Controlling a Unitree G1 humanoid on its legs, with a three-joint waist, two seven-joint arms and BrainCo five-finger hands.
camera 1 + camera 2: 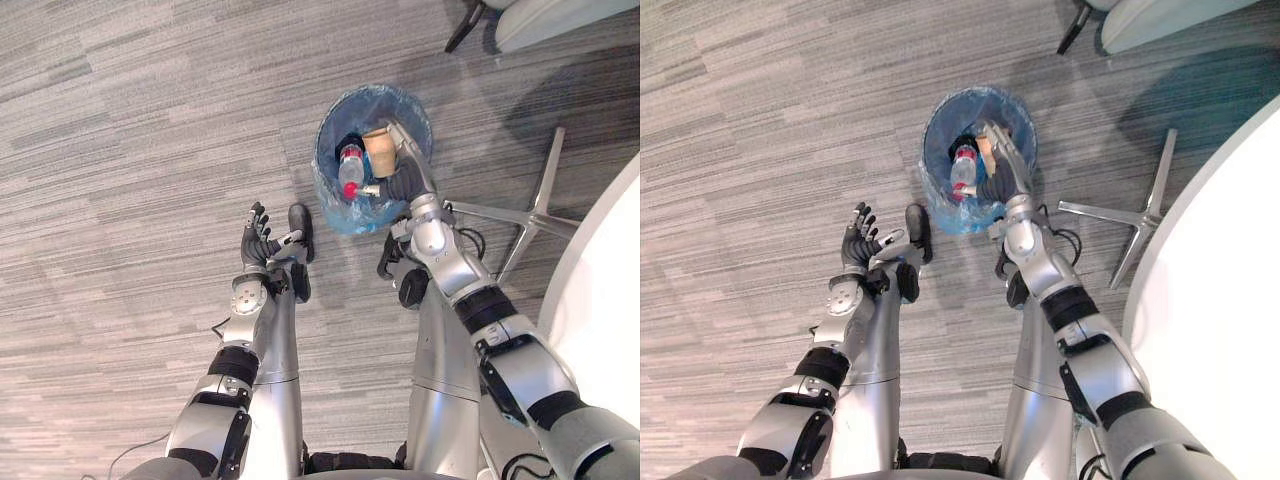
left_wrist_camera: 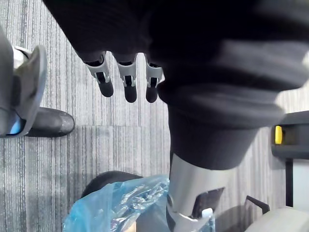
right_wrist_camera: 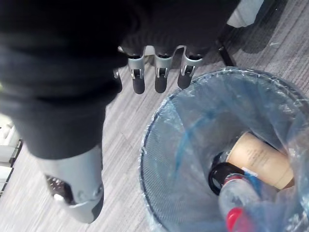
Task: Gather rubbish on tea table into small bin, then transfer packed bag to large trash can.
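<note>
Small bin (image 3: 161,164), mesh, lined with blue bag (image 1: 338,214), standing on carpet floor (image 1: 130,150); contents: paper cup (image 1: 379,152) at 1 o'clock inside, red-capped bottle (image 1: 350,170) just beside it at centre. Right hand (image 1: 399,182): fingers straight, empty, over the bin's opening, reaching in from 4 o'clock. Left hand (image 1: 256,242): fingers spread, empty, above the floor at 8 o'clock from the bin.

Grey striped carpet floor (image 1: 120,150). One small bin (image 1: 330,190), lined with a blue bag, stands upright on it. A silver star-shaped base (image 1: 535,215) rests on the floor near the bin's right side, not touching. A dark furniture leg (image 1: 462,28) stands farther back, well apart.
</note>
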